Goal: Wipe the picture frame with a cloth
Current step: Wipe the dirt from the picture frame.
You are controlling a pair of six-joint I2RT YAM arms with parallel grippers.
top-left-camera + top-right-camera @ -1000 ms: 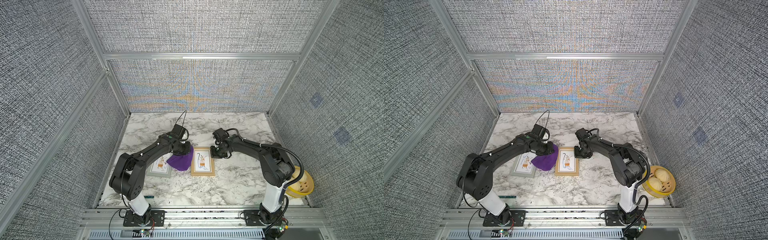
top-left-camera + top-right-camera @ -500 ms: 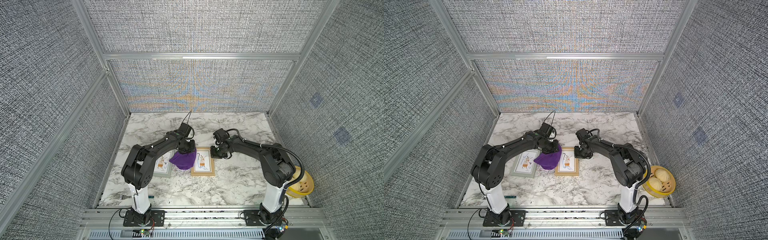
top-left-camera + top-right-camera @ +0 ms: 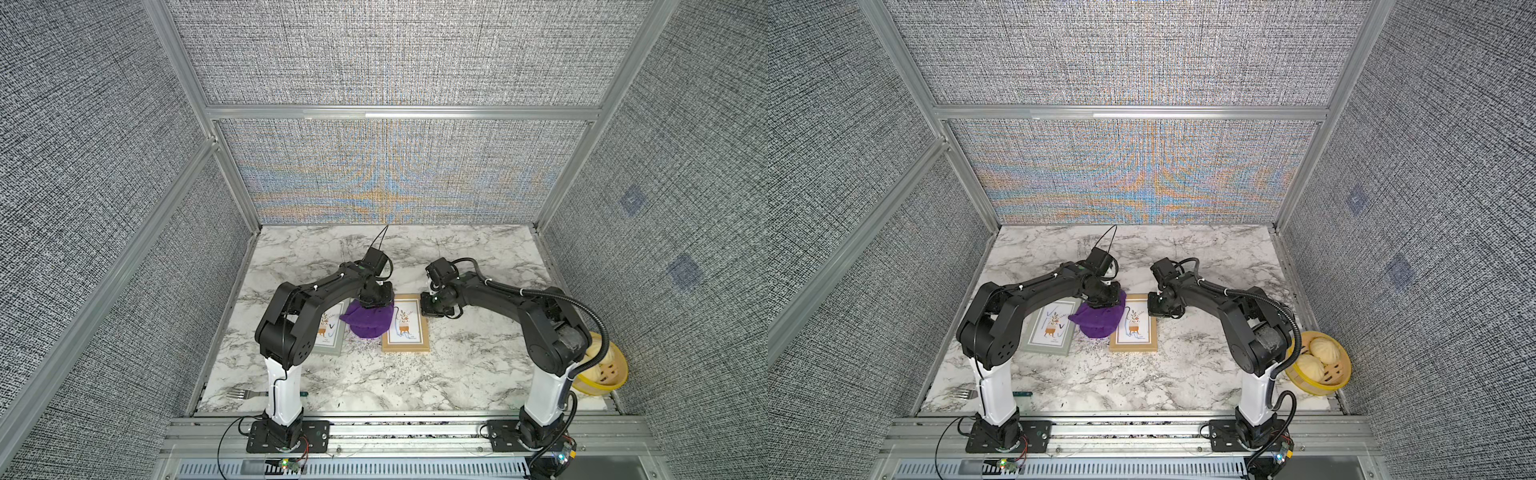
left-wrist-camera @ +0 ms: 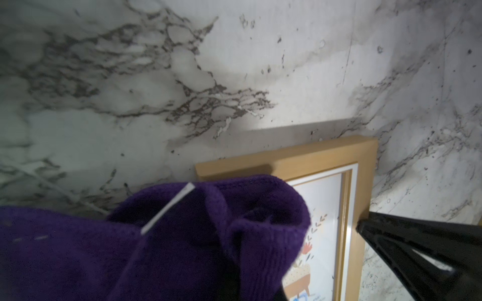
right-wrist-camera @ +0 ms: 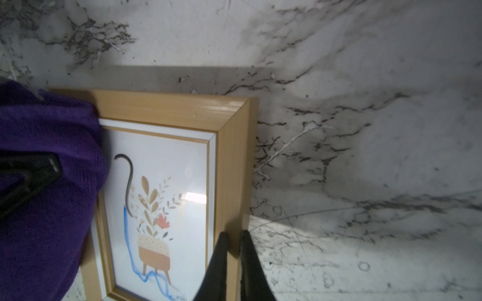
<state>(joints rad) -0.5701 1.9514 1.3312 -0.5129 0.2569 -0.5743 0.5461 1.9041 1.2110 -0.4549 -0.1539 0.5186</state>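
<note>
Since a second ago the left arm (image 3: 316, 291) has drawn its elbow inward and carried the cloth (image 3: 368, 322) sideways onto the near rail of the wooden picture frame (image 3: 405, 347). The right gripper (image 3: 430, 309) has held its place.

Top views: a yellow steamer basket (image 3: 1339, 380) stands at the table's right edge, well apart from the work. It holds two pale buns (image 3: 1324, 350), seen in a top view; in the other view the right arm (image 3: 498, 295) partly hides it. Both arms arch low over the marble table (image 3: 374, 382), wrists bent down. The left gripper (image 3: 376, 297) is buried in the bunched cloth, which lies between a grey picture frame (image 3: 330, 332) and the wooden one and overlaps the latter's upper left corner.

Left wrist view: the cloth (image 4: 182, 247) is heaped over the wooden frame's corner (image 4: 300, 159) – the claw's own fingers are hidden under the folds, pressed together on the fabric.

Right wrist view: the right claw's two fingers (image 5: 221, 260) rest on the frame's outer rail (image 5: 234, 169), nearly closed. The cloth (image 5: 39, 208) covers the opposite rail.
</note>
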